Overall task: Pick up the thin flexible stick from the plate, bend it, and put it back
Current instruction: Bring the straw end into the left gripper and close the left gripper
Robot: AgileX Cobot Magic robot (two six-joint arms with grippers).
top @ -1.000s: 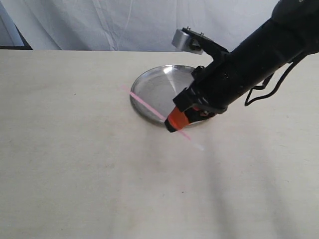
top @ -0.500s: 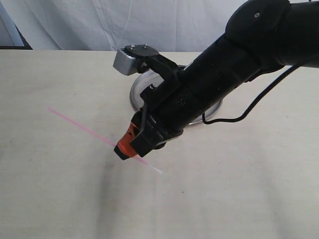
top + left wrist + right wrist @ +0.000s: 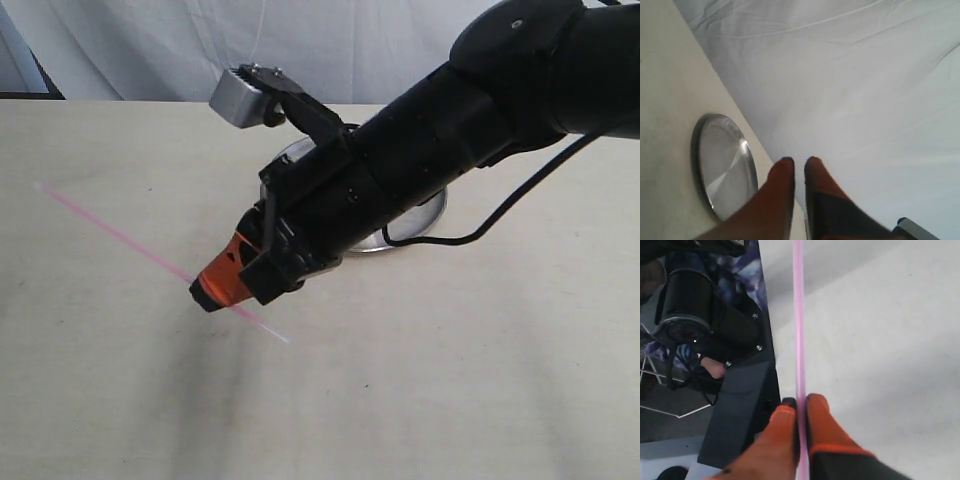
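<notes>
The thin flexible stick (image 3: pixel 120 232), pink and very thin, hangs slanted above the table's left half, its paler end (image 3: pixel 283 339) low near the centre. My right gripper (image 3: pixel 205 293), orange-tipped, has reached across to the left and is shut on the stick near that end. In the right wrist view the stick (image 3: pixel 798 315) runs straight out from between the right gripper (image 3: pixel 801 401) fingers. The plate (image 3: pixel 425 215), shiny steel, sits behind the black arm, mostly hidden. The left wrist view shows the plate (image 3: pixel 722 165) with nothing on it, and my left gripper (image 3: pixel 799 161), slightly open and holding nothing.
A white cloth backdrop (image 3: pixel 300 50) hangs behind the cream table (image 3: pixel 450 380). A black cable (image 3: pixel 500 215) loops off the right arm over the table. Dark equipment (image 3: pixel 715 315) stands past the table's edge in the right wrist view.
My right gripper has carried the stick from over the plate leftward and toward the front, away from the plate. The stick stays straight.
</notes>
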